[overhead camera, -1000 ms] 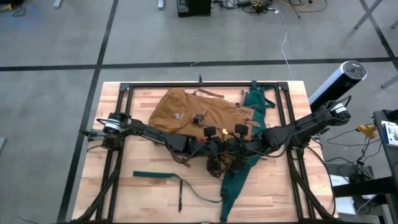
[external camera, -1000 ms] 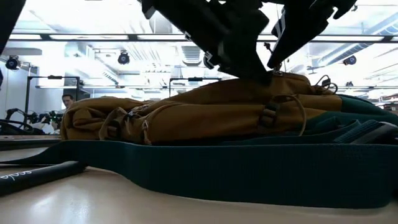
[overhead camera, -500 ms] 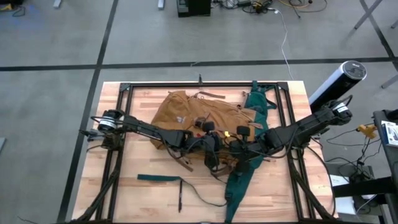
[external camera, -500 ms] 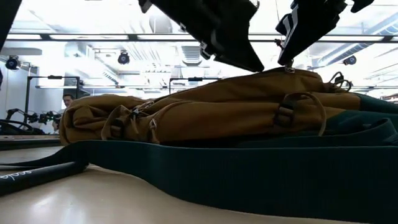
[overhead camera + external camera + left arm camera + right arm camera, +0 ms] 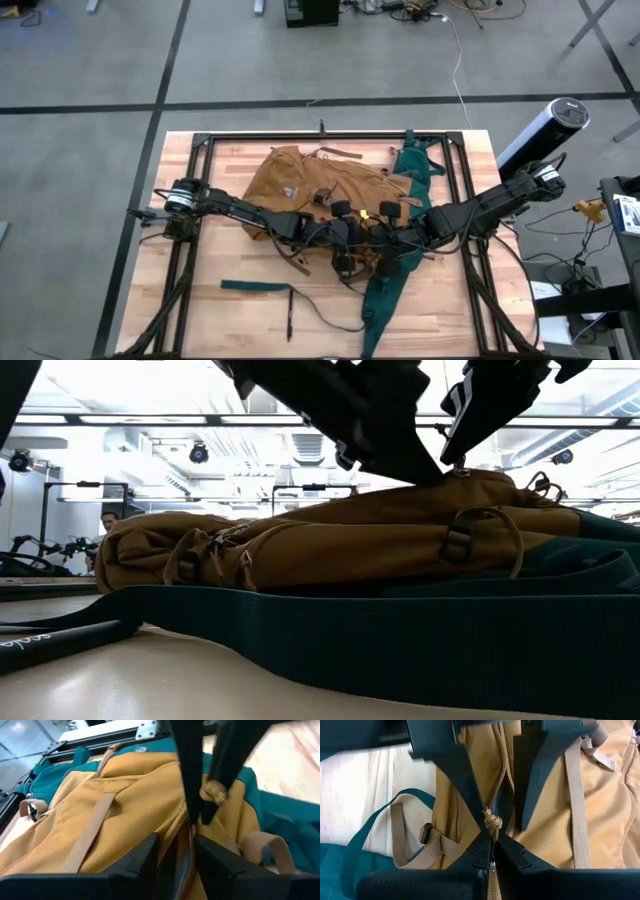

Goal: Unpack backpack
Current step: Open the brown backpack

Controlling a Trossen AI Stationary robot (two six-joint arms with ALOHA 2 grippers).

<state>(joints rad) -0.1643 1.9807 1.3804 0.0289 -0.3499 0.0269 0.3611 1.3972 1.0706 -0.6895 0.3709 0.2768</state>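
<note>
The mustard-tan backpack (image 5: pixel 300 180) lies flat on the table, its dark green straps (image 5: pixel 395 270) trailing toward the near edge. Both grippers meet over its near right part. My right gripper (image 5: pixel 492 855) is shut on the zip's knotted cord pull (image 5: pixel 492 822). My left gripper (image 5: pixel 177 855) is open just opposite, one finger on each side of the zip line (image 5: pixel 186 837). In the low view both reach down onto the backpack's top (image 5: pixel 440 485). My right gripper pinches the tan cord pull just below its knot (image 5: pixel 492 826) between its two fingertips, slanting down from the table's right. The cord sits on the backpack's zip line. My left gripper's open fingers (image 5: pixel 142 857) straddle the zip seam at the fabric; whether they press on it I cannot tell.
A loose green strap (image 5: pixel 255 286) and a black stick with a cord (image 5: pixel 290 320) lie on the wood near the near edge. A black metal frame (image 5: pixel 320 137) rings the table. A white cylinder (image 5: pixel 545 130) stands off the right side. A person (image 5: pixel 108 520) shows far behind.
Both grippers stayed at about the same height. The right gripper kept its hold on the cord pull and shifted slightly toward the table's right, and the backpack's buckle loop moved the same way.
</note>
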